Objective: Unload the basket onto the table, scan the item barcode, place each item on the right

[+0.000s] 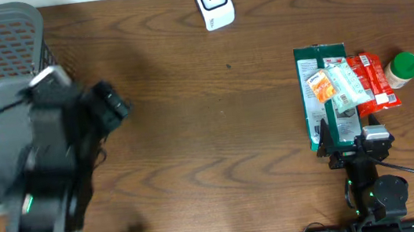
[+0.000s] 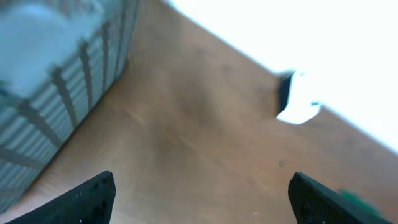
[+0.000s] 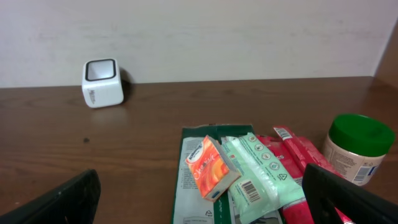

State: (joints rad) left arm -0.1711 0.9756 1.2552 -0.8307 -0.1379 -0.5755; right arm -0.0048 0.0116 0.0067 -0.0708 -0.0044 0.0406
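Standing at the right edge of the worktop (image 1: 193, 133), a pile of loose goods carries the barcodes. Its base is a dark green pouch (image 1: 317, 59) lying flat. On the pouch rest a small orange box (image 3: 208, 167) and, just beside it, a pale green packet (image 3: 258, 168). The packet shows a printed barcode (image 3: 249, 190) on its upper face, at the end nearest the robot. Red packets (image 3: 298, 152) lie partly under the pale green packet on its right side. A jar with a green lid (image 3: 359, 149) stands upright next to the red packets, nearest the right edge.

The white scanner (image 1: 214, 2) sits at the far edge, near its middle, well apart from the pile.

The right gripper (image 3: 205, 202) is above the near end of the green pouch. Its fingers are spread wide and hold nothing.

The left gripper (image 2: 202, 202) hangs over the left part of the worktop, just beside the basket. Its fingers are also spread wide, with only bare wood between them. The arm appears blurred in the overhead view.

A dark mesh basket (image 1: 21, 20) occupies the far left corner. The left arm covers the near right part of its interior from above, and the left wrist view is too blurred, so its contents cannot be told.
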